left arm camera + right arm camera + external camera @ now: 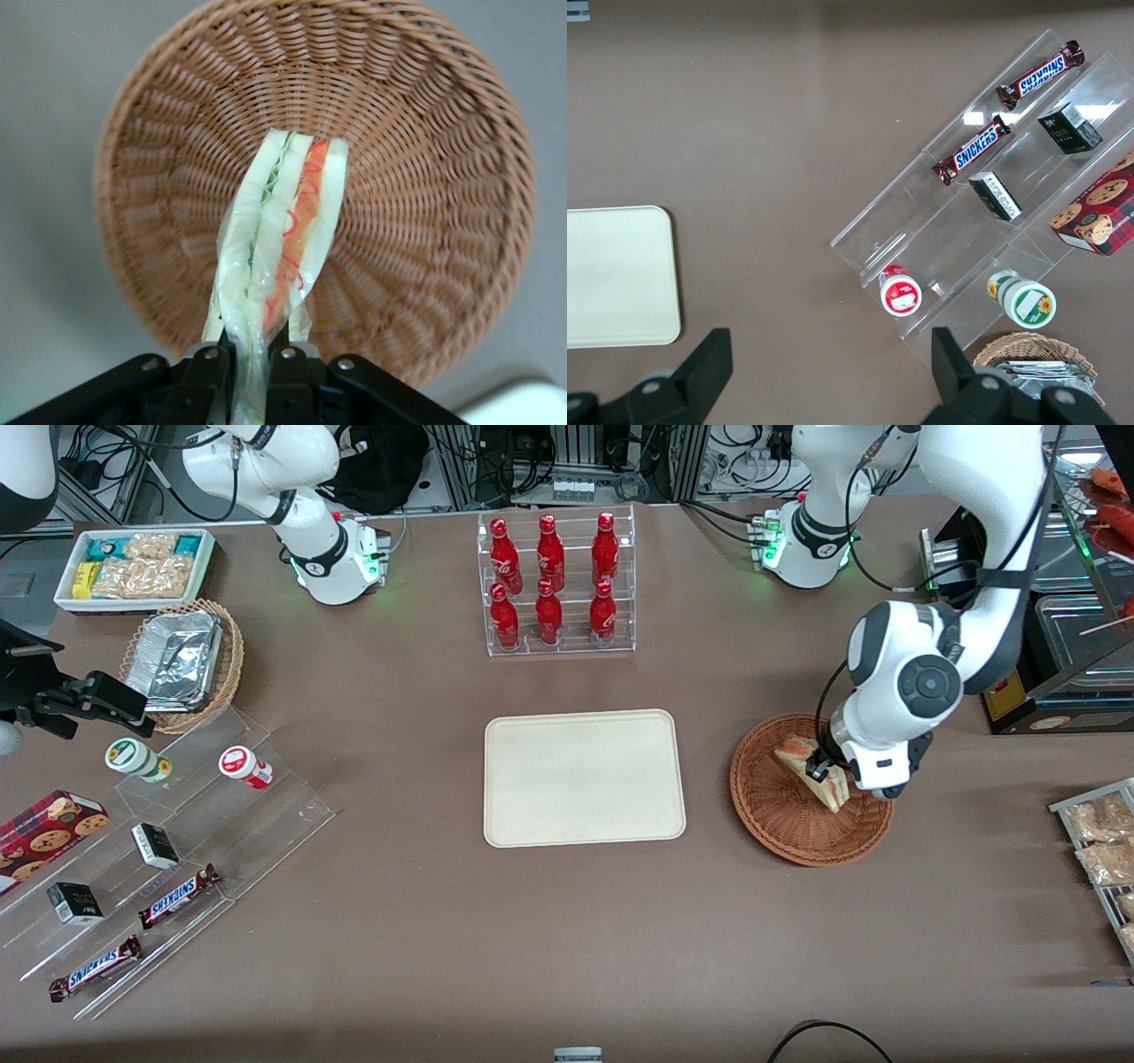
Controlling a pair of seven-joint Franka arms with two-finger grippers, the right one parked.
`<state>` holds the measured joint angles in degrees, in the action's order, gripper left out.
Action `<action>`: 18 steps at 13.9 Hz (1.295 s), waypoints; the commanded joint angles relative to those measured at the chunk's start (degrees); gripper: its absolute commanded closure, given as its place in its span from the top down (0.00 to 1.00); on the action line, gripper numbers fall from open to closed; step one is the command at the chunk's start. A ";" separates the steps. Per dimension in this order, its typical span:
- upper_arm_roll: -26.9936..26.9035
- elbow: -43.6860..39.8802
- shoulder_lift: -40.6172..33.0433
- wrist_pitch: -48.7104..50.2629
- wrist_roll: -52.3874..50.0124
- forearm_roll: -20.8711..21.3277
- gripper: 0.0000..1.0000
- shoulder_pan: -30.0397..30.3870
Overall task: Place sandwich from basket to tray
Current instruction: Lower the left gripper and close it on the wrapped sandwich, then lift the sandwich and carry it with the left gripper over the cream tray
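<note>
The gripper (831, 772) hangs over the basket (780, 815), its fingers (285, 367) closed on one end of the sandwich (283, 239), pinching its clear wrapping. In the left wrist view the sandwich stands out from the fingers with its edge of pale bread, green and red-orange filling showing, the woven bowl below it; whether it still touches the weave cannot be told. The basket sits on the brown desk (567, 957) toward the working arm's end, beside the tray (583, 777), which lies flat near the middle and apart from it. Farther from the front camera than the tray stands a clear rack of red bottles (556, 583). Toward the parked arm's end are clear stepped shelves (177, 850) with chocolate bars (180, 895) and small boxes, a tan wicker basket with a foil container (177, 660) and a white bin of snack packets (137, 567)
</note>
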<state>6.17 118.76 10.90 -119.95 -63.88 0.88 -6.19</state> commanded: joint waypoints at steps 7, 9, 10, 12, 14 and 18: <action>0.07 -9.15 3.86 5.61 23.94 0.26 0.08 -8.56; 0.16 -11.53 6.31 5.60 29.07 -0.26 0.09 -11.55; 0.16 -12.76 7.46 5.52 28.99 -0.35 0.09 -13.39; 0.16 -16.35 10.79 5.60 27.86 -0.35 0.08 -16.74; 0.16 -20.30 14.48 5.60 24.44 -0.35 0.08 -19.81; 0.16 -29.27 21.87 5.60 15.04 -0.35 0.07 -25.09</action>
<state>7.07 96.05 28.20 -115.16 -44.71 0.79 -28.73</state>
